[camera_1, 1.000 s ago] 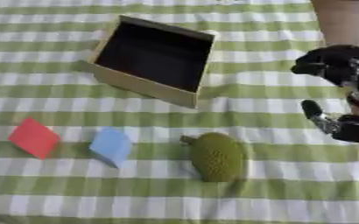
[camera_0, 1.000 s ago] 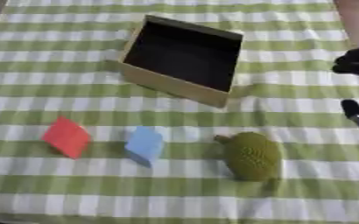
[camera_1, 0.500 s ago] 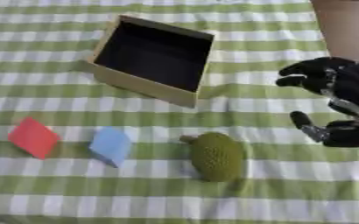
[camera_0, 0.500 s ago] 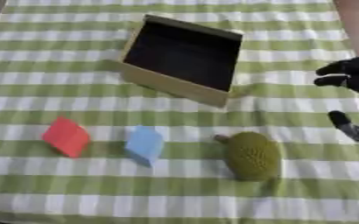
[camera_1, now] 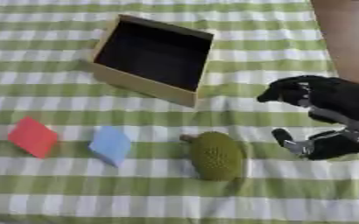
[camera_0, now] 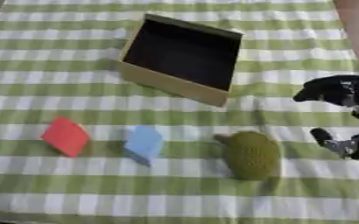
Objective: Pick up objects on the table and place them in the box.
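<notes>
An open tan box [camera_0: 184,86] with a dark inside stands at the upper middle of the checked cloth. Below it lie a red block [camera_0: 65,136] at the left, a light blue block [camera_0: 144,143] beside it, and a bumpy green fruit-shaped thing [camera_1: 216,155] right of that. My right hand [camera_1: 328,109] hovers open at the right, fingers and thumb spread, just right of the green thing and apart from it. It holds nothing. My left hand shows in neither view.
A green and white checked cloth [camera_0: 75,188] covers the table. Bare brown surface [camera_1: 350,35] shows past the cloth's right edge at the upper right.
My right hand has moved left and down toward the green thing. The blocks, green thing and box have not moved on the cloth.
</notes>
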Controlling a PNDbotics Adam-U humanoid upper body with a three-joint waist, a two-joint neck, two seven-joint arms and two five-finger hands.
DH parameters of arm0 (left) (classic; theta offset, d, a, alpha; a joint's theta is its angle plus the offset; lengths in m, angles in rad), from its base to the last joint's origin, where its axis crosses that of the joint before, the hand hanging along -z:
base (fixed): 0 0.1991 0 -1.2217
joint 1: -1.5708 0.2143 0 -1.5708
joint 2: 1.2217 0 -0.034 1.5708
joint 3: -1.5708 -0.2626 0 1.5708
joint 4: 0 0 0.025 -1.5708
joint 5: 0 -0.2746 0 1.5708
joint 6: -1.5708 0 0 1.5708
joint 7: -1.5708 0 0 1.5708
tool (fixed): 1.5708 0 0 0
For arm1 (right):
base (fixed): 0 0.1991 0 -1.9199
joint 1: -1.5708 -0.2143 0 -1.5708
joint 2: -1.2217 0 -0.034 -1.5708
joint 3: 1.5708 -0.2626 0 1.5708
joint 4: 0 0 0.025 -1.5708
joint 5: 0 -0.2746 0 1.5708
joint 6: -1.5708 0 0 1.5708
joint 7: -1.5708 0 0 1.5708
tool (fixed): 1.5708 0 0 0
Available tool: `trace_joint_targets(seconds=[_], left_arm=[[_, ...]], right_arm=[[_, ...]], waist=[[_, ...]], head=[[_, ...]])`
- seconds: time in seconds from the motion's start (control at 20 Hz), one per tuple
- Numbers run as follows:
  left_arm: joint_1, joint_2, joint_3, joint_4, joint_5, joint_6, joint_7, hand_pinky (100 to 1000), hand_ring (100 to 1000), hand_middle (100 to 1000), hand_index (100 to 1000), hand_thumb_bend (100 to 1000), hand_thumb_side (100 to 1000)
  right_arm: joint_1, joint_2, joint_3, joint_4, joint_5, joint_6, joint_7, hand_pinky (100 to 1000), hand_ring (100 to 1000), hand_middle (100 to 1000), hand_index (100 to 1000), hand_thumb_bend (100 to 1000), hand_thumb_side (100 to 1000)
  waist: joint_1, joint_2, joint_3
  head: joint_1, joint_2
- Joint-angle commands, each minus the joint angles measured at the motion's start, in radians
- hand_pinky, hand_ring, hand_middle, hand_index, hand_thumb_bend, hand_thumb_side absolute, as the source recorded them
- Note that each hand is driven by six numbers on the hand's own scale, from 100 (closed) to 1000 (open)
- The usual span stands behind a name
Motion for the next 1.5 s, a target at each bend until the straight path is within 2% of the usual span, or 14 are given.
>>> trace_joint_targets(seconds=[0.05, 0.25, 0.65, 1.2, 1.3, 1.5], left_arm=[[-0.008, 0.018, 0.001, -0.015, 0.009, 0.0, -0.005, 817, 762, 779, 922, 282, 633], [-0.007, 0.016, -0.001, -0.015, 0.011, 0.001, -0.008, 817, 762, 779, 922, 281, 633], [-0.006, 0.014, -0.005, -0.015, 0.018, 0.006, -0.014, 817, 762, 780, 923, 279, 637], [-0.003, 0.011, -0.01, -0.015, 0.028, 0.01, -0.023, 817, 763, 780, 924, 277, 637], [-0.002, 0.011, -0.011, -0.015, 0.029, 0.011, -0.025, 817, 763, 781, 924, 276, 638], [-0.001, 0.011, -0.012, -0.015, 0.031, 0.012, -0.026, 817, 763, 781, 924, 273, 639]], right_arm=[[-0.023, -0.036, 0.011, -0.015, -0.033, 0.011, 0.037, 931, 941, 827, 938, 100, 386], [-0.054, -0.026, 0.046, -0.015, -0.05, 0.027, 0.081, 937, 946, 826, 942, 100, 403], [-0.119, 0.001, 0.101, -0.015, -0.039, 0.044, 0.138, 948, 944, 824, 950, 100, 318], [-0.183, 0.058, 0.181, -0.015, 0.029, 0.064, 0.216, 961, 950, 839, 962, 100, 503], [-0.191, 0.071, 0.197, -0.015, 0.042, 0.069, 0.236, 963, 952, 844, 964, 100, 561], [-0.216, 0.103, 0.229, -0.015, 0.067, 0.074, 0.285, 967, 955, 850, 968, 100, 585]], waist=[[-0.016, -0.028, 0.003], [-0.016, -0.029, 0.008], [-0.018, -0.031, 0.011], [-0.024, -0.043, 0.014], [-0.023, -0.043, 0.015], [-0.022, -0.043, 0.016]], head=[[-0.004, 0.001], [-0.009, 0.001], [-0.017, 0.008], [-0.022, 0.012], [-0.024, 0.013], [-0.025, 0.016]])
